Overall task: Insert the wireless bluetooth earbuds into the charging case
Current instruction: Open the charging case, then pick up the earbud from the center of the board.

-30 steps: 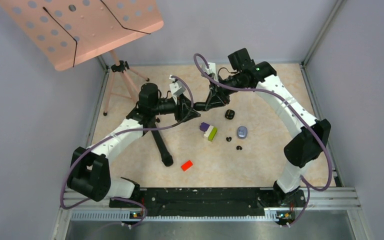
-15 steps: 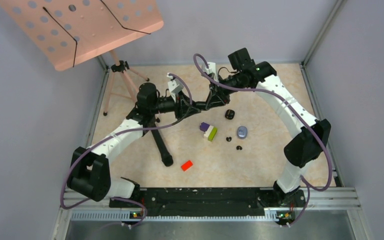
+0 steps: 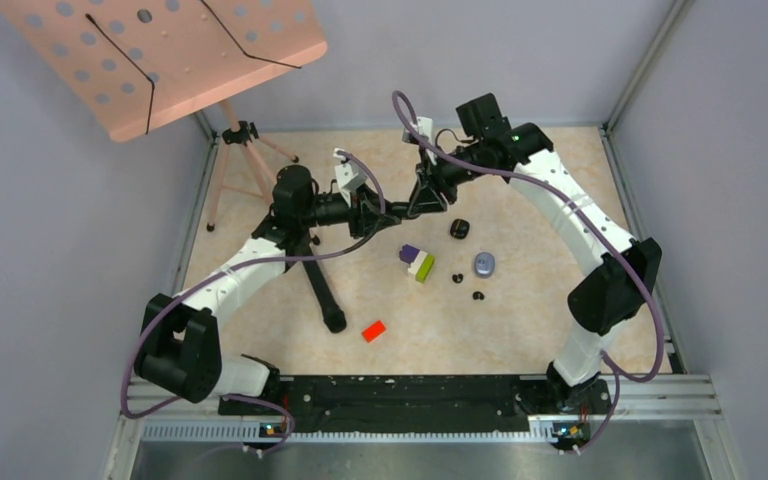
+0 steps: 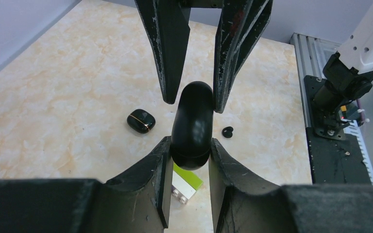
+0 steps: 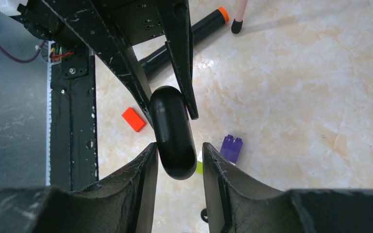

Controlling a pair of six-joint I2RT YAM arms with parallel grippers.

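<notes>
- The left gripper (image 4: 189,143) is clamped on one end of a black case (image 4: 193,121), which it holds in the air above the table (image 3: 520,330)
- The right gripper (image 5: 179,145) meets it from 12 o'clock in the left wrist view, with its jaws on both sides of the other end of the case; a thin gap shows on one side, so I cannot tell if it grips
- The black case is glossy and rounded, like a long pebble
- Two tiny, black, glossy buds lie bare on the table, apart from each other: one bud (image 3: 457,278) at 8 o'clock of the purple case (image 3: 484,264), the other bud (image 3: 478,295) at 6 o'clock
- A second black case (image 3: 460,229), with a thin gold line, lies at 11 o'clock of the purple case
- A block stack (image 3: 417,262) in purple, white and green lies at 9 o'clock of the purple case, and a red block (image 3: 373,330) at 7 o'clock of the stack
</notes>
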